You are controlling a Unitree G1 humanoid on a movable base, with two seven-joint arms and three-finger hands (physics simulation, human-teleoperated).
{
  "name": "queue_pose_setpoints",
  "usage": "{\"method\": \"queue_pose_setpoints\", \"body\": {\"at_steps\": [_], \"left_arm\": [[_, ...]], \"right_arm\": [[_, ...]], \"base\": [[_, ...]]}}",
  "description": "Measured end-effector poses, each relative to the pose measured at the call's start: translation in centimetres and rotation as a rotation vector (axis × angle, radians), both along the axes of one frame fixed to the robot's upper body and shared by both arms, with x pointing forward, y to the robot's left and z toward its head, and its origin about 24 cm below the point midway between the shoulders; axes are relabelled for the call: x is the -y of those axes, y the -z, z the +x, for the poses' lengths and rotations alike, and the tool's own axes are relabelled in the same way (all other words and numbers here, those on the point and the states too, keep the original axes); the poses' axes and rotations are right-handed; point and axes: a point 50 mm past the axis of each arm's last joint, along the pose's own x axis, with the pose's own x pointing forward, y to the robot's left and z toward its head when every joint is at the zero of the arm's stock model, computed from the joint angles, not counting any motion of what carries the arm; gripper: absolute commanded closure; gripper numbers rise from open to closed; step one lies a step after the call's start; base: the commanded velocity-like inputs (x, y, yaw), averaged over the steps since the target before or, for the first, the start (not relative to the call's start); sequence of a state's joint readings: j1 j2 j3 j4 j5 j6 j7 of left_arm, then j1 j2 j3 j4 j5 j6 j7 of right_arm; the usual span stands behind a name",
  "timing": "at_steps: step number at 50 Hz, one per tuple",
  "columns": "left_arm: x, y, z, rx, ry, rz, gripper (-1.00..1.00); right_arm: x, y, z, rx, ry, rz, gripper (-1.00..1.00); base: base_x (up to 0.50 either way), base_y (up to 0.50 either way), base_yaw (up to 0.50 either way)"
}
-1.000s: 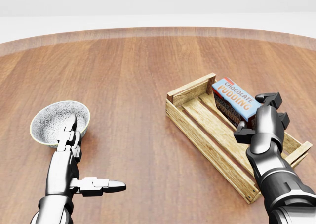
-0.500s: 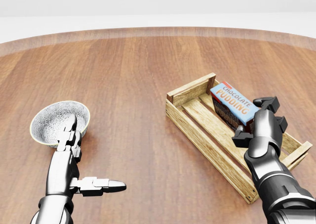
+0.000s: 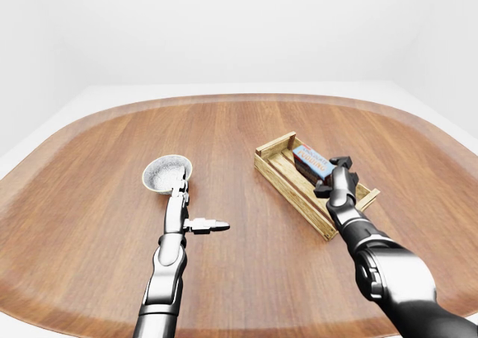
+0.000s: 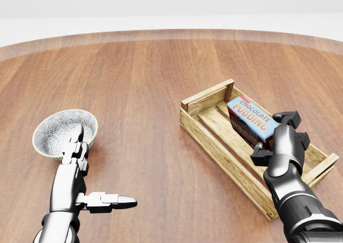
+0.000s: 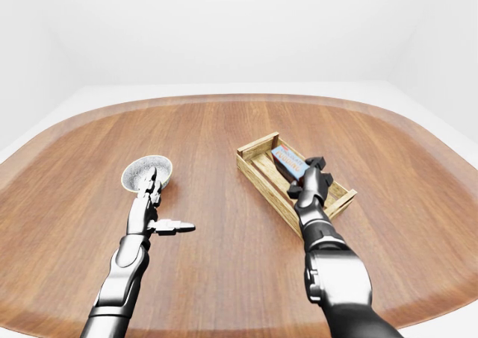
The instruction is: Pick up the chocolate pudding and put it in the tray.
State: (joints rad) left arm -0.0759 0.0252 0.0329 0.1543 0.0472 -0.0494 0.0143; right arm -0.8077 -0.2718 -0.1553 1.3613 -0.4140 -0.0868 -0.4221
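Hands came first in the head view, nearest the bottom edge. Our left hand (image 4: 80,170) hung over the wooden table (image 4: 144,93) with its fingers spread straight and the thumb stuck out to the side, gripping nothing, its fingertips just short of the patterned bowl (image 4: 56,127). Our right hand (image 4: 281,141) stood at the lower right end of the tray (image 4: 214,146), fingers splayed apart. It was holding the box by its near end.

Beyond the right hand, the chocolate pudding (image 4: 249,119) was held over the tray. It was tilted, one long edge raised, in the right hand's hold; we could not tell whether any part of it also touched the far wall or the slats.

We judged the pudding to be a light cardboard carton: stiff enough to keep its shape, but with smooth printed faces that could slip, and thin walls that could dent under a hard squeeze. If it needed taking up again later, we thought the best hold was across its narrow width, on the two long side faces near the middle, with modest pressure.

Past the tray, the table ran on bare to its curved rim.
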Motion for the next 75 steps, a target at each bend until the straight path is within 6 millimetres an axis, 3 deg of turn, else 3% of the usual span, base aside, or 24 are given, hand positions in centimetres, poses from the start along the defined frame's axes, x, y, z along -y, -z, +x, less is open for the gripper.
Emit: {"method": "queue_pose_setpoints", "body": {"at_steps": [75], "left_arm": [[0.0,-0.1,0.0,-0.001,0.0,-0.001,-1.0]], "right_arm": [[-0.2,2.9,-2.0,-0.095,-0.016,-0.032,1.0]], "base": [[0.0,0.0,0.0]]}}
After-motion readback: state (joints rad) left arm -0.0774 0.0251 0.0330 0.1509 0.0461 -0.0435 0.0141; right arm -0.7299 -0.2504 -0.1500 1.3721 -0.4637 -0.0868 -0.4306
